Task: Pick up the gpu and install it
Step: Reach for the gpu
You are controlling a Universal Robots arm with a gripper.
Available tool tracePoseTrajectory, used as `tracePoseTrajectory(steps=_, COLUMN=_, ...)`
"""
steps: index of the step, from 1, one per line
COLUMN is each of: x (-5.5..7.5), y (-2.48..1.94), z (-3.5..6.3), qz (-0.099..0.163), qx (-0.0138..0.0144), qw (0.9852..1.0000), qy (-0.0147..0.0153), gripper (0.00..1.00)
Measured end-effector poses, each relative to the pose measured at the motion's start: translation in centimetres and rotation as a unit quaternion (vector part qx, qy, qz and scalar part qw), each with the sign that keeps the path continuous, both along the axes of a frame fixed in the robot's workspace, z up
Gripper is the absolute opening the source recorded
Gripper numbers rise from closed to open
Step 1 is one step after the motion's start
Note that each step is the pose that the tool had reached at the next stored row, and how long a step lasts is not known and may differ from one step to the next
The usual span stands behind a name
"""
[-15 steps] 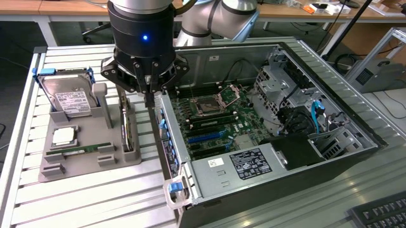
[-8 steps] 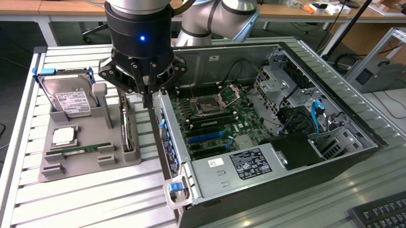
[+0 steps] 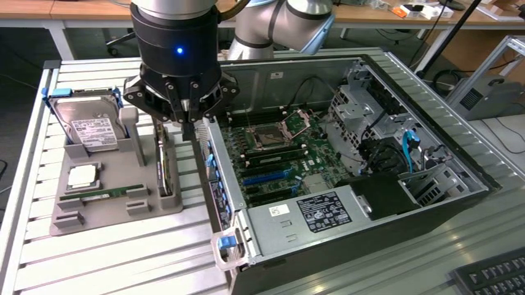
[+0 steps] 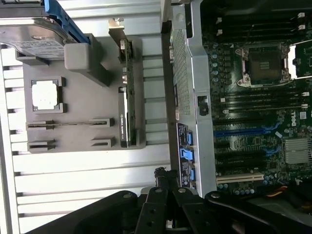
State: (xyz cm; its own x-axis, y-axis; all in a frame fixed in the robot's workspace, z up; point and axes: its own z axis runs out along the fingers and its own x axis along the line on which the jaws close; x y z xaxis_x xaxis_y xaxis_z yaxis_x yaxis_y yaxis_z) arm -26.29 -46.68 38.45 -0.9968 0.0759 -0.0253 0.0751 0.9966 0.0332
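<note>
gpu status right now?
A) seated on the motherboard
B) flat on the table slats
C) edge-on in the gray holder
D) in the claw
C: the gpu stands edge-on in a slot of the gray holder, beside the open case, and the shut claw holds nothing.

gpu [image 3: 166, 172] in holder [image 3: 123, 169] | case [image 3: 271, 77] at exterior view's right of holder

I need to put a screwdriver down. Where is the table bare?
The table is bare at the exterior view's lower left, bordered by the grey holder tray and the computer case. Crowded: the gap between tray and case, where the gripper hangs near the gpu.
</note>
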Motion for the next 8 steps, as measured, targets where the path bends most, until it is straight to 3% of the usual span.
tracePoseTrajectory(steps=8, x=-0.25, y=-0.09, z=-0.02, qz=0.0, qx=0.0, qw=1.0, qy=0.0, gripper=0.11)
